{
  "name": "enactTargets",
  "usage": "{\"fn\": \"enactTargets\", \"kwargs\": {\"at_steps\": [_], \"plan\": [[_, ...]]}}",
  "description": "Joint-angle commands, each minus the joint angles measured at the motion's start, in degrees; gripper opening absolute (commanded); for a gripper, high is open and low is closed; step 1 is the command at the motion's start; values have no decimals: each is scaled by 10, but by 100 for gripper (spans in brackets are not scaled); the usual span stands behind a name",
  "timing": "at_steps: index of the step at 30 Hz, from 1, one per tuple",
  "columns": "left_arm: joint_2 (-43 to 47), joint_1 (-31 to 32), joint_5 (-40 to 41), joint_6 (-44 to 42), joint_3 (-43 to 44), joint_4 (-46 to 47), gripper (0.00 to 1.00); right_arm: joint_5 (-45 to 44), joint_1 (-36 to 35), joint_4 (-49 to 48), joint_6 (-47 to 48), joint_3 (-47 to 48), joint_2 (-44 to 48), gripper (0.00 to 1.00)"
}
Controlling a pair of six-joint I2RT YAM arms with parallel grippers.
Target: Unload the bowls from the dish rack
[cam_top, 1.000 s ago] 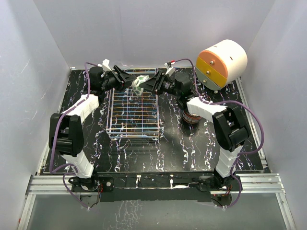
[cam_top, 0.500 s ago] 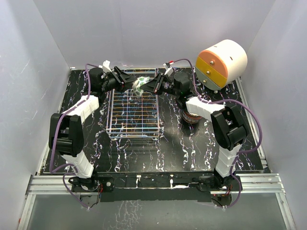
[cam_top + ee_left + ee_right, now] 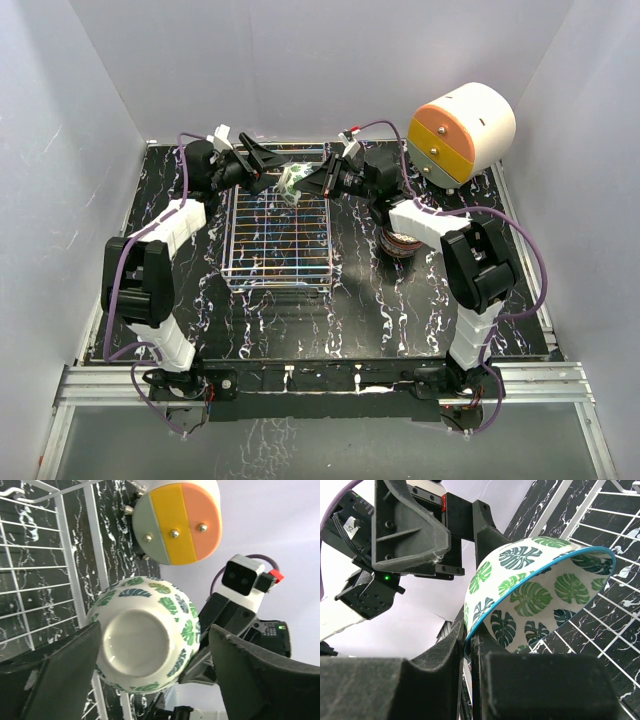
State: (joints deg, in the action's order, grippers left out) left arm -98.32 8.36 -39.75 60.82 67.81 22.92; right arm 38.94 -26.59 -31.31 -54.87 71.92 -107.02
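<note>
Hanging over the dish rack (image 3: 278,240), leaf bowl (image 3: 540,580) in right pincer (image 3: 469,645); left pincer (image 3: 155,630) wide.

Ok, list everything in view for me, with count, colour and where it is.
leaf bowl: one, white with green leaves, above far end of dish rack
stacked bowls: count unclear, reddish, just right of the rack
dish rack: one, silver wire, table centre
drawer unit: one, white, orange-yellow front, far right
table: one, black marbled
left gripper: black, open around the bowl's foot
right gripper: black, shut on the bowl's rim
</note>
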Motion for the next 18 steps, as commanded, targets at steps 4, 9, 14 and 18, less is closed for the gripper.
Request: {"fn": "enactTargets", "kwargs": {"at_steps": [4,9,14,18], "plan": [[61,-4,-5,-18,-1,-10,97,15,5,37,77,52,54,8],[97,-7,74,-128,9,-122,97,-7,8,151,148,71,114,8],[127,-6,152,-212,14,-192,97,-71,12,345,256,120,165,8],[133,-6,164,-240,18,-213,97,-119,27,459,328,135,206,8]]}}
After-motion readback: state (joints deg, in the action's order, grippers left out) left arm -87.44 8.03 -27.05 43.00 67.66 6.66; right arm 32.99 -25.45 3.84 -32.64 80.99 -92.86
